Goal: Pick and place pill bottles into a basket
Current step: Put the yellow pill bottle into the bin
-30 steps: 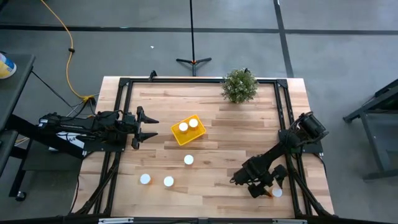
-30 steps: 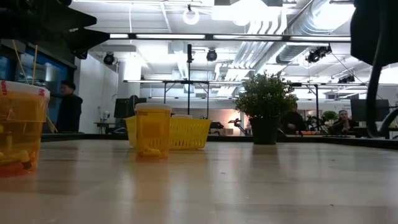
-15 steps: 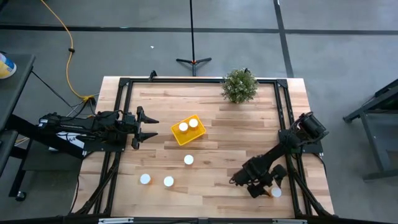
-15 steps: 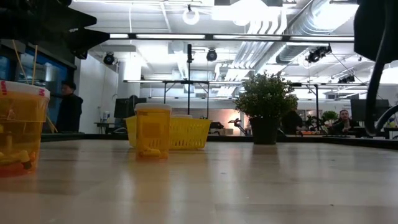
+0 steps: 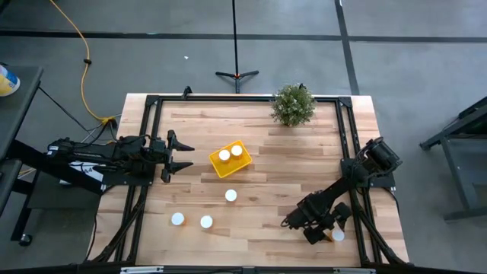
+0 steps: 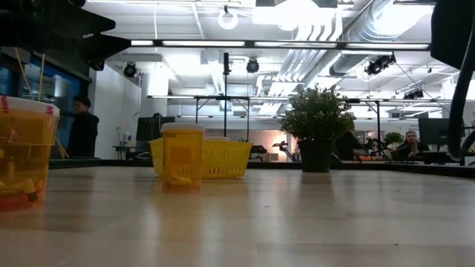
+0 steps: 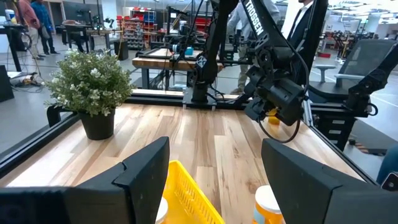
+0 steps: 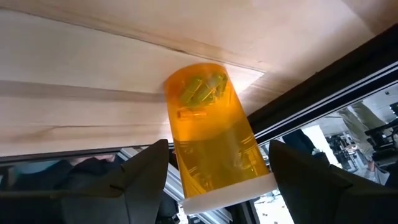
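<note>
Sitting between right pincer [image 8: 217, 177] fingers, pill bottle [image 8: 214, 134]

Orange pill bottles [image 8: 214, 134] with white caps; bright yellow basket [image 5: 230, 160]; pale striped wood table [image 5: 289, 167]; green plant [image 5: 293, 104].

Left gripper [image 5: 185, 155]: dark two-finger unit, fingers spread, hovering at table's left. Right gripper [image 5: 321, 233]: dark, fingers apart, low at near-right corner.
</note>
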### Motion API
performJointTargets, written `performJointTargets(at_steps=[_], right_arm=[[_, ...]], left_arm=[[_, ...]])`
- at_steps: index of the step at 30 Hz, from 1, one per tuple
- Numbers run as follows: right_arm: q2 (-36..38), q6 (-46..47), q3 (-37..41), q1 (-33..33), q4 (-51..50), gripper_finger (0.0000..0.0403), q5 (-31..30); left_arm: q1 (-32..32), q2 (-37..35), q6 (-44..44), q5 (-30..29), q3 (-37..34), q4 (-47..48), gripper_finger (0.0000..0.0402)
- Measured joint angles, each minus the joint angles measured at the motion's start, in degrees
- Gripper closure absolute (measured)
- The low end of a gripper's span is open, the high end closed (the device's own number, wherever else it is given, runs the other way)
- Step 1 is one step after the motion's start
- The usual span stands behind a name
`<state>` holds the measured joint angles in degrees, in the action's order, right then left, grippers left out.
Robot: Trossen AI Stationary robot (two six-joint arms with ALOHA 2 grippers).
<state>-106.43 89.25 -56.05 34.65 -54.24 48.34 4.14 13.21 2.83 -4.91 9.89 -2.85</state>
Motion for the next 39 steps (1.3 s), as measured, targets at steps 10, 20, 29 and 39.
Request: performJointTargets(at_steps=[10,20,29,39], right_arm=[[0.00,-0.69,-0.02,0.39,0.13,0.0141,-0.21],[0.00,-0.69,-0.02,0.39,0.33,0.0189,0.20],[0.00,-0.82,-0.02,0.39,0.38,0.0205,1.73],[0.00,-1.26,-0.17,-1.27,1.09,0.0209,3.00]], left_arm=[[0.02,0.00,0.00,0.00,0.00,-0.02,0.0112],[0.02,0.00,0.00,0.00,0.02,-0.04,0.0112],[0.01,0.00,0.00,-0.01,0.01,-0.04,0.0112],[0.00,0.02,0.00,-0.01,0.00,-0.04,0.0112]])
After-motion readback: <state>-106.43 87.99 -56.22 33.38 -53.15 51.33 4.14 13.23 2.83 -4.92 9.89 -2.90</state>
